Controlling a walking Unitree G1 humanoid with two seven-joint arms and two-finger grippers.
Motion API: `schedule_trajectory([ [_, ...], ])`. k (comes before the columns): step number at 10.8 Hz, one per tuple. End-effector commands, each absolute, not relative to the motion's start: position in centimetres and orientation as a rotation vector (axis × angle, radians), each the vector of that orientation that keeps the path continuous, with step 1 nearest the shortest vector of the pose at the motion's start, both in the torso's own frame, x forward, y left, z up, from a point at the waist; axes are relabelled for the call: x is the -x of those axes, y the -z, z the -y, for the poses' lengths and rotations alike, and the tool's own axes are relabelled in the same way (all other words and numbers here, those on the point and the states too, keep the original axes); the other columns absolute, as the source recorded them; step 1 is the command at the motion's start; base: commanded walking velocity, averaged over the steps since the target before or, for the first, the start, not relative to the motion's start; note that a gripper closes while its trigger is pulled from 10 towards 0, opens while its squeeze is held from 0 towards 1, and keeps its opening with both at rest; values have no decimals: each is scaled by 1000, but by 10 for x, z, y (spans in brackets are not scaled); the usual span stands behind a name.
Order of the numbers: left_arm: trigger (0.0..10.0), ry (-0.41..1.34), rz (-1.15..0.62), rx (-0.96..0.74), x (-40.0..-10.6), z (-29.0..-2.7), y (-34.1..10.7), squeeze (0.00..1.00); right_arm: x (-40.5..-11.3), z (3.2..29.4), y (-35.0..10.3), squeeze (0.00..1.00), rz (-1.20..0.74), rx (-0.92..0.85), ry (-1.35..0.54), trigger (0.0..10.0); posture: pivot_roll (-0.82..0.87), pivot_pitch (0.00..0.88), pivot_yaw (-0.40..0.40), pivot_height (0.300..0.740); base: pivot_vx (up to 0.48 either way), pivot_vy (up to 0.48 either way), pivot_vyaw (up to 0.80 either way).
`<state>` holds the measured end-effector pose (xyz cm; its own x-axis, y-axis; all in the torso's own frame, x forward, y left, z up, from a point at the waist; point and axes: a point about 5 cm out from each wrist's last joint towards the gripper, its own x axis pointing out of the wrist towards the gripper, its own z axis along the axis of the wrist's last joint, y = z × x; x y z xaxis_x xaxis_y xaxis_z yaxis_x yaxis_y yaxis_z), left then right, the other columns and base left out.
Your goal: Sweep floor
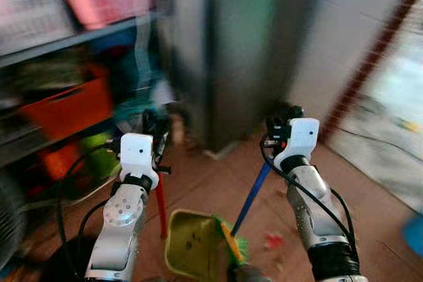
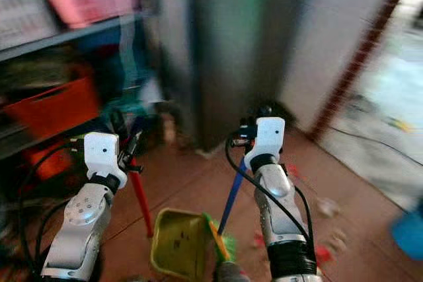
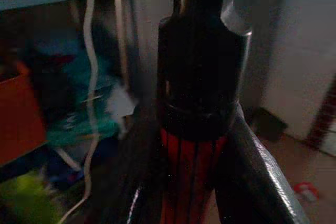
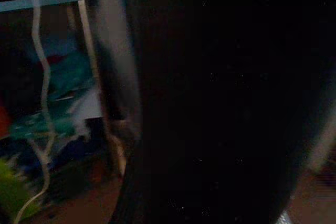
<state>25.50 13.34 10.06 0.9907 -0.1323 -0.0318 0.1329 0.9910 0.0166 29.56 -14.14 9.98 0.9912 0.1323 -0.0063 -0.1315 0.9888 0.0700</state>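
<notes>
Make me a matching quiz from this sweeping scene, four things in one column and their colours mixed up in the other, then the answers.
Things:
1. Broom handle in the right claw
2. Dustpan handle in the left claw
3. Dustpan on the floor
4. Basket on the top shelf

Colours:
A. Pink
B. Yellow-green
C. Blue
D. Red

Pairs: 1-C, 2-D, 3-B, 4-A
</notes>
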Motion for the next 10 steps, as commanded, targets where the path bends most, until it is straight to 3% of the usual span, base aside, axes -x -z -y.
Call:
schedule_trajectory([
  [1, 10000, 165, 10, 8, -254, -129, -110, 0, -293, 145, -94, 0, -49, -56, -124, 10000, 11, 0, 19, 740, 0, 0, 0],
  [3, 10000, 178, 4, 24, -254, -128, -110, 0, -294, 147, -97, 0, -47, -58, -121, 10000, 7, 0, 16, 740, 0, 0, 0],
  [6, 10000, 150, 12, 29, -256, -131, -111, 0, -310, 148, -133, 0, 60, -154, -72, 10000, 6, 0, 17, 740, 0, 0, -800],
  [10, 10000, 139, 23, -5, -258, -134, -113, 0, -323, 164, -162, 0, 161, -89, 19, 10000, 8, 0, 24, 740, 0, 0, -800],
])
